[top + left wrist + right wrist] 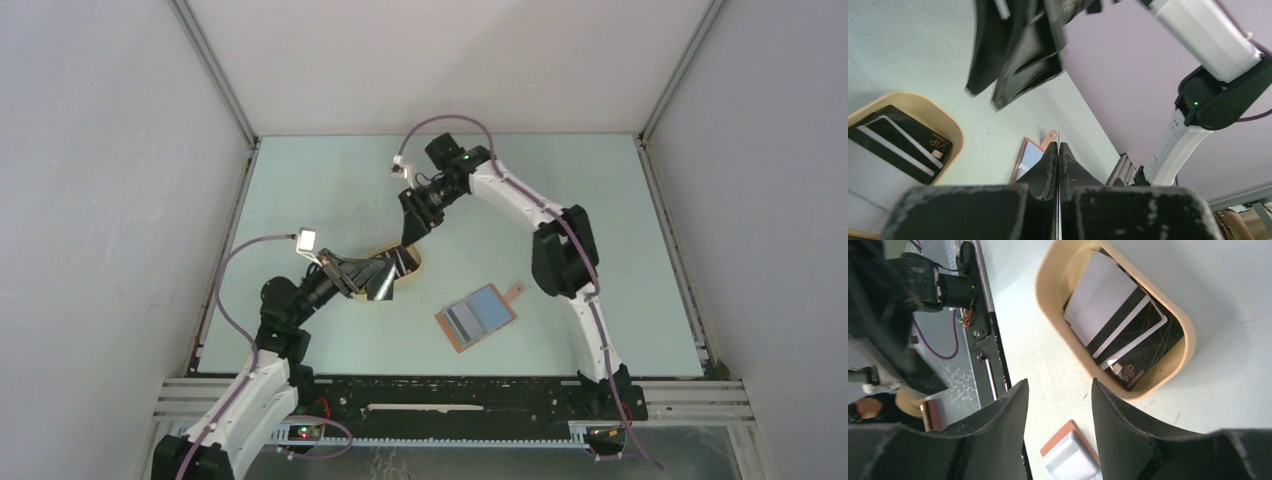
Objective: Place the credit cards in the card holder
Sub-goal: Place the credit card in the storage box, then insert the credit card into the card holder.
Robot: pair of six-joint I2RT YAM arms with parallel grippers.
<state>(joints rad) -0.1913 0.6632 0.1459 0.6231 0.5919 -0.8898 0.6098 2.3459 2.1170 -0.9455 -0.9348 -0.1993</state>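
right wrist: credit cards [1128,335] in tray [1045,285] | top: card holder [477,317] open

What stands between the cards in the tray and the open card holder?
Nothing visible. Bare table separates the tray of credit cards from the card holder, lying open. The left gripper, shut on what looks like a thin card, and the open right gripper sit by the tray.
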